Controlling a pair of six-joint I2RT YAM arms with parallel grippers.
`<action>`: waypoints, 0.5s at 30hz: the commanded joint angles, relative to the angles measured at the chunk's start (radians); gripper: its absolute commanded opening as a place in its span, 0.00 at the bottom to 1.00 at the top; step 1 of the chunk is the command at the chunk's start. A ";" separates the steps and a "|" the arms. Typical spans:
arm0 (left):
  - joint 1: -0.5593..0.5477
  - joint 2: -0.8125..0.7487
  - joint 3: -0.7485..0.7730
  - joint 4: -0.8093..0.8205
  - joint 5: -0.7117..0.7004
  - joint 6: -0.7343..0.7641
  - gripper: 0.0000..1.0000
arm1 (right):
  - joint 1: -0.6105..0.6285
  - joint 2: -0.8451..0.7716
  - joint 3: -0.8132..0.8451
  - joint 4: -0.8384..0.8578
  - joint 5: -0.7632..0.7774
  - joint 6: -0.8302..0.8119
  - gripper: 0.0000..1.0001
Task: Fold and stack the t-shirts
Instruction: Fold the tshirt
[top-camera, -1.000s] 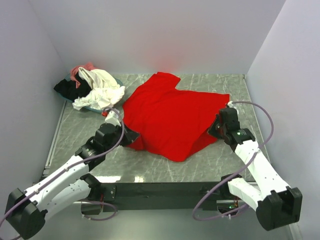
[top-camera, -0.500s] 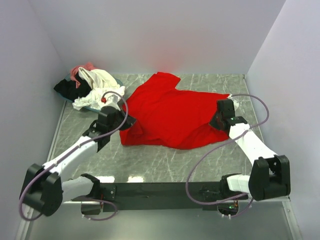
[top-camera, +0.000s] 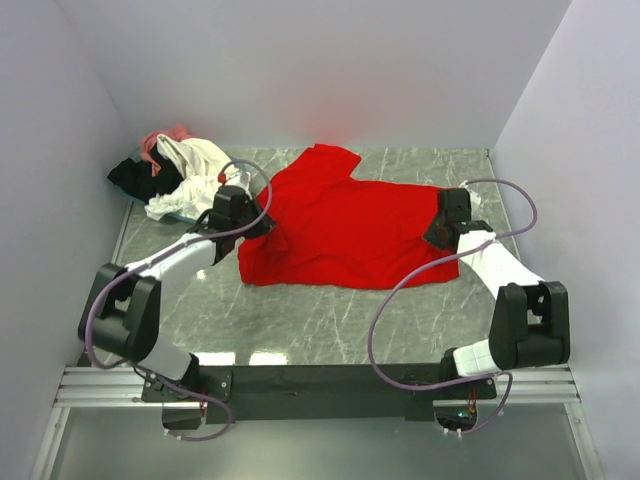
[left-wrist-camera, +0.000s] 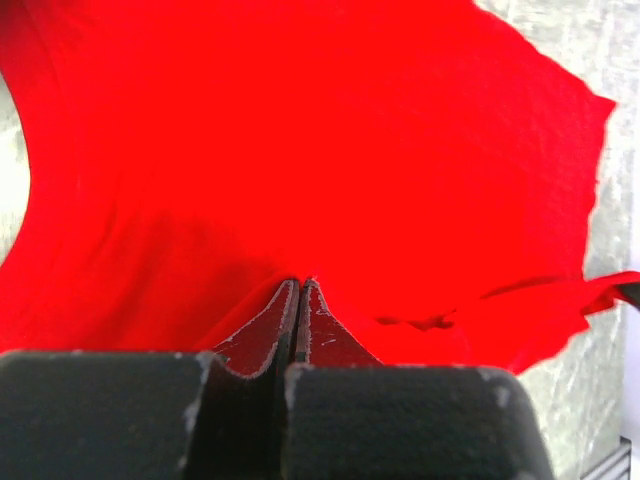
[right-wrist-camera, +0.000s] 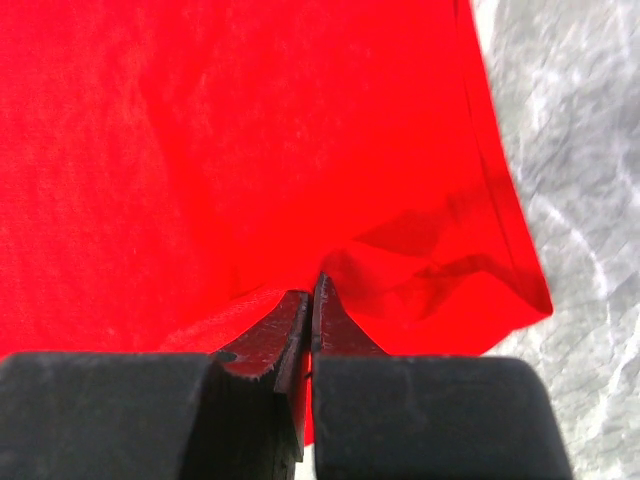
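The red t-shirt (top-camera: 345, 225) lies spread across the middle of the table, with its near part doubled over and one sleeve pointing to the back. My left gripper (top-camera: 260, 224) is shut on the shirt's left edge, and in the left wrist view its jaws (left-wrist-camera: 300, 284) pinch a ridge of red cloth (left-wrist-camera: 330, 150). At the shirt's right edge my right gripper (top-camera: 434, 234) is also shut on red cloth (right-wrist-camera: 200, 150), its tips (right-wrist-camera: 314, 288) closed beside a folded corner. The other t-shirts, cream-white (top-camera: 203, 176), black (top-camera: 130, 177) and pink (top-camera: 166, 137), sit heaped at the back left.
The heap rests on a teal-rimmed tray (top-camera: 186, 216) close behind my left arm. White walls close in the back and both sides. Bare marble table (top-camera: 330, 320) shows in front of the red shirt, and a black rail (top-camera: 320, 380) runs along the near edge.
Both arms have stretched toward the back, carrying the red shirt's near edge with them. The shirt now lies shorter front to back, with a straight near edge.
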 joint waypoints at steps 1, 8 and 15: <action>0.008 0.060 0.081 0.047 0.018 0.046 0.01 | -0.021 0.023 0.063 0.040 0.039 -0.028 0.00; 0.014 0.139 0.160 0.045 0.035 0.046 0.00 | -0.039 0.047 0.070 0.036 0.048 -0.038 0.00; 0.016 0.180 0.224 0.048 0.065 0.046 0.01 | -0.068 0.053 0.080 0.033 0.073 -0.044 0.00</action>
